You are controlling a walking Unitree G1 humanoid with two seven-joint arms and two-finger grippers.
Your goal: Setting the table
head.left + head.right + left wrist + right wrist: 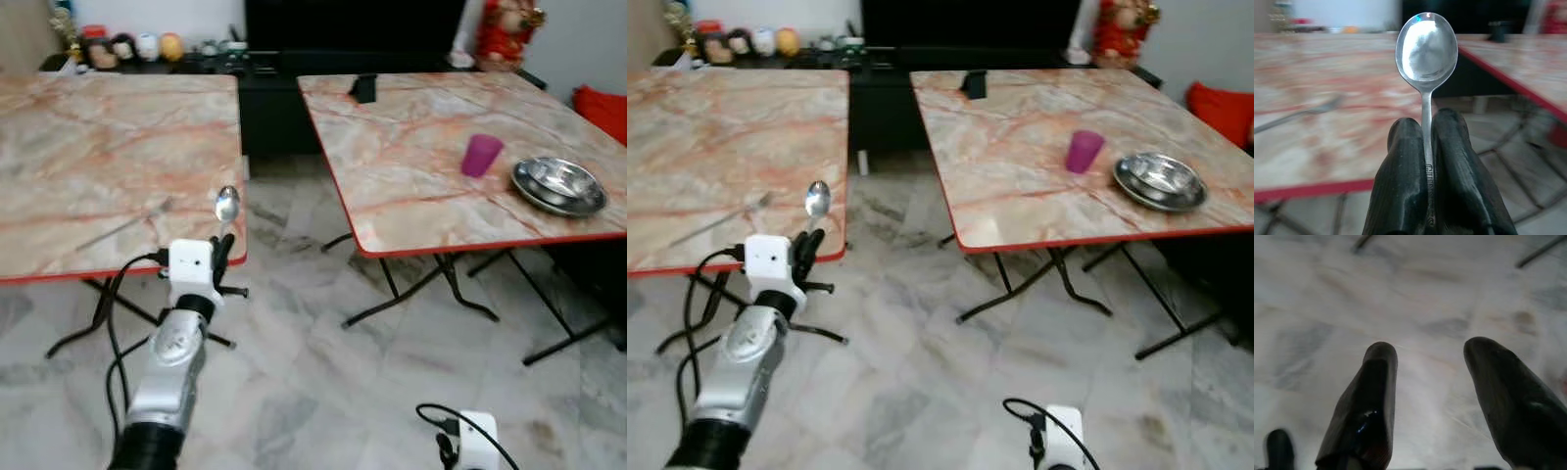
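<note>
- Lower left: the left gripper [224, 253] pinches a spoon [226, 205] upright, not yet delivered.
- Right of frame: a pink cup [481, 155] and steel bowl [559, 184] sit set on the table [411, 211].
- A fork [125, 224] lies unplaced at left.
- The right gripper [1432, 396] hangs idle, fingers spread.

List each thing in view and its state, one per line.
Left gripper: shut on the spoon.
Shiny metal spoon: held upright, bowl up.
Right gripper: open, empty, over the floor.
Metal fork: flat on the left marble table.
Magenta plastic cup: upright.
Steel bowl: right way up.

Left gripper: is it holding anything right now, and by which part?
Yes. The left gripper is shut on a spoon, clamped by its handle, bowl pointing up. The right gripper is open and holds nothing.
</note>
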